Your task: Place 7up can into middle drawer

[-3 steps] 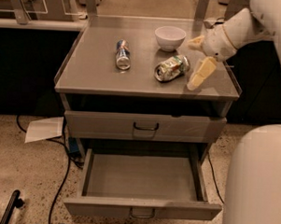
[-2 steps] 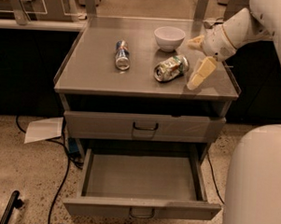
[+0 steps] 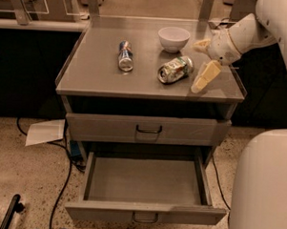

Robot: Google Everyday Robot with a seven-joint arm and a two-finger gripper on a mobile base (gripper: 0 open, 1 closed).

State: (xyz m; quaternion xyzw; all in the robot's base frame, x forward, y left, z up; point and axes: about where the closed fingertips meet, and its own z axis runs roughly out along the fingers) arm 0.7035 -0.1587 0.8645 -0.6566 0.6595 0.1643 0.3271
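Shows the gripper (image 3: pixel 203 61) over the cabinet top's (image 3: pixel 97 71) right side, spread wide, holding nothing, just right of the 7up can (image 3: pixel 175 70). Lies on its side there, long axis slanting front-left to back-right. Stands pulled open below: the middle drawer (image 3: pixel 145 181).

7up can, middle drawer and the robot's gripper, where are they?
7up can (image 3: pixel 175 70): camera view, on its green label.
middle drawer (image 3: pixel 145 181): camera view, on its bare floor.
gripper (image 3: pixel 197 66): camera view, midway between its open jaws, beside the can.
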